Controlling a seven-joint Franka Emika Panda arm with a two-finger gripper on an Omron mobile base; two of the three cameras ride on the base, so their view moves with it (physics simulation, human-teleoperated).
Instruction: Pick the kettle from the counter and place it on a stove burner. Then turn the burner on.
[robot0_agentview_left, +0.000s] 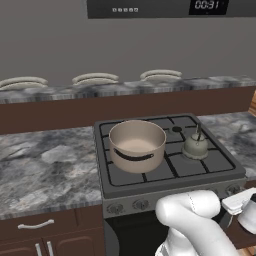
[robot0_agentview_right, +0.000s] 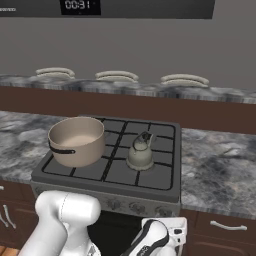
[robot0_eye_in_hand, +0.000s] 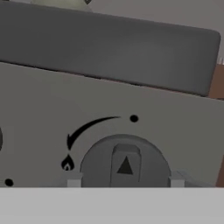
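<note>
Grey-green domed kettle (robot0_agentview_left: 195, 146) on black grate; tool (robot0_eye_in_hand: 125, 183) spread, seemingly straddling round knob (robot0_eye_in_hand: 125, 164).

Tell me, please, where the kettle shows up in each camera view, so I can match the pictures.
Left base view: the kettle sits right of centre on the cooktop, to the right of the tan pot.
Right base view: the kettle sits right of centre on the cooktop, again to the right of the pot.
Hand view: a grey-green sliver at the top edge, probably the kettle; too little to confirm.
Shared landmark: the tan pot.

"00:31" on the overhead display (robot0_agentview_left: 207, 5); flame symbol, arrow by the knob (robot0_eye_in_hand: 125, 165).
</note>
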